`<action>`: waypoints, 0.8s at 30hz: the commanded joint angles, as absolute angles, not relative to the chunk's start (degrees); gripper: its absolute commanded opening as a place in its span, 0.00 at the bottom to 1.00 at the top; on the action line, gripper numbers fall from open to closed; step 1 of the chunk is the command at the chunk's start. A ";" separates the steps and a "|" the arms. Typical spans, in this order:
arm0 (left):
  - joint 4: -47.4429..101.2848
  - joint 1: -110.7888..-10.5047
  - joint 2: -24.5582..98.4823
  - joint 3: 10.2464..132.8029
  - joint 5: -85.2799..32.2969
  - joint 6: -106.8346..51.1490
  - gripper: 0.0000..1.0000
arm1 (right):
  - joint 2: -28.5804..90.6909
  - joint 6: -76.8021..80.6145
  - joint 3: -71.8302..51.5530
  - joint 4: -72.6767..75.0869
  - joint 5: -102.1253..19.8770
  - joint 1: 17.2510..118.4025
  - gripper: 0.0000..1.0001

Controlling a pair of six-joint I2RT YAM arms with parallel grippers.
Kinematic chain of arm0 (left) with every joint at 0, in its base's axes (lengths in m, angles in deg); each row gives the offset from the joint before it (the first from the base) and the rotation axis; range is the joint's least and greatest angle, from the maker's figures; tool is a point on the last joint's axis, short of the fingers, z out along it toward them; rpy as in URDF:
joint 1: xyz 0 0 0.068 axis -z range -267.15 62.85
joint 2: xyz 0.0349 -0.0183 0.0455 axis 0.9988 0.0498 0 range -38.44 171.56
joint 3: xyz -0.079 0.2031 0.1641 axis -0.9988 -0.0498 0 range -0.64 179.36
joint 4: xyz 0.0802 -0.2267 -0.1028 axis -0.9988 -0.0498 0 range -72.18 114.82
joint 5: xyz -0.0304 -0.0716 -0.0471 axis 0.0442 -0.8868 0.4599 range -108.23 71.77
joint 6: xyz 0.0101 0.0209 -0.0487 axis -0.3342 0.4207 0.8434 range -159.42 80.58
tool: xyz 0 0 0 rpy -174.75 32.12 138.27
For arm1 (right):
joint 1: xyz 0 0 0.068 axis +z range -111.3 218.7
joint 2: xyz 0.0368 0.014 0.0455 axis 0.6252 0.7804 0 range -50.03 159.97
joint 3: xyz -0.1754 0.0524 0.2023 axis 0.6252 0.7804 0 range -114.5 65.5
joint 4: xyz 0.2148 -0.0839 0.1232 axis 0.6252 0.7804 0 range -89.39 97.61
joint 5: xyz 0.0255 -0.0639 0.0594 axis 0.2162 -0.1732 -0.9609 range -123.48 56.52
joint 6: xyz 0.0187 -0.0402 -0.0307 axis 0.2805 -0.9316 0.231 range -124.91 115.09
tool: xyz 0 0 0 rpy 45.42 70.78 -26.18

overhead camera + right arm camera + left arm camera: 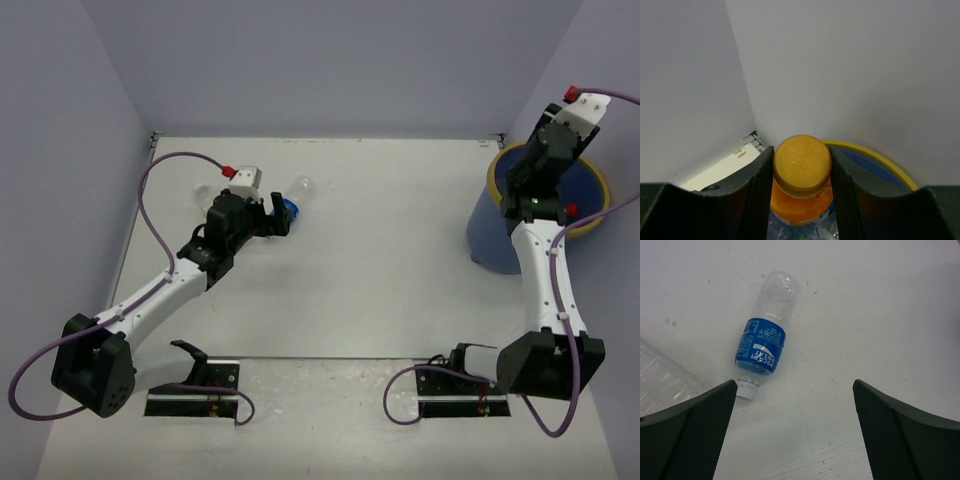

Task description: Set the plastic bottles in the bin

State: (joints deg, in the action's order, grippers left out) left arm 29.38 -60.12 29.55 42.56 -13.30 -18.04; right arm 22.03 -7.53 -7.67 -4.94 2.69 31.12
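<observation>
The orange plastic bottle [801, 185], smooth and round-capped, is being released by the right claw [801, 155] over the yellow-rimmed bin [880, 159] at the right wall. A clear blue-labelled bottle [762, 345] is seen lying on open desk [875, 315] before the wide-spread, empty left claw [794, 386].

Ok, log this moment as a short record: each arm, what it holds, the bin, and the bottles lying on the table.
left gripper: open, empty, above the table
ahead of it: blue-labelled bottle lying on its side, untouched
beside that: second clear bottle, only partly in view
right gripper: releasing orange bottle, above the bin
bin position: far right of the table, upright
</observation>
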 commanded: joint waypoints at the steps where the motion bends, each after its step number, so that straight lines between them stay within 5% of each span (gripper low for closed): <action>1: 30.88 -60.69 30.93 45.25 -14.37 -21.16 1.00 | 24.16 -9.61 -11.17 -8.36 6.50 30.09 0.75; 2: 30.88 -60.78 31.92 45.74 -14.70 -21.99 1.00 | 24.41 -8.12 -12.17 -5.72 6.25 30.09 0.96; 3: 30.80 -60.86 31.96 46.18 -14.71 -22.02 1.00 | 24.59 -8.07 -12.88 -4.03 6.24 30.09 0.99; 9: 28.62 -61.05 40.70 51.32 -15.04 -25.45 1.00 | 19.18 2.29 -15.49 8.14 -5.62 30.09 0.99; 15: 24.53 -62.77 52.64 61.53 -9.43 -27.39 1.00 | 7.20 7.21 -9.63 7.77 -33.75 30.17 0.99; 24: 15.76 -66.40 74.16 76.63 -14.26 -27.94 1.00 | 6.38 15.39 -11.86 12.06 -58.29 30.67 0.99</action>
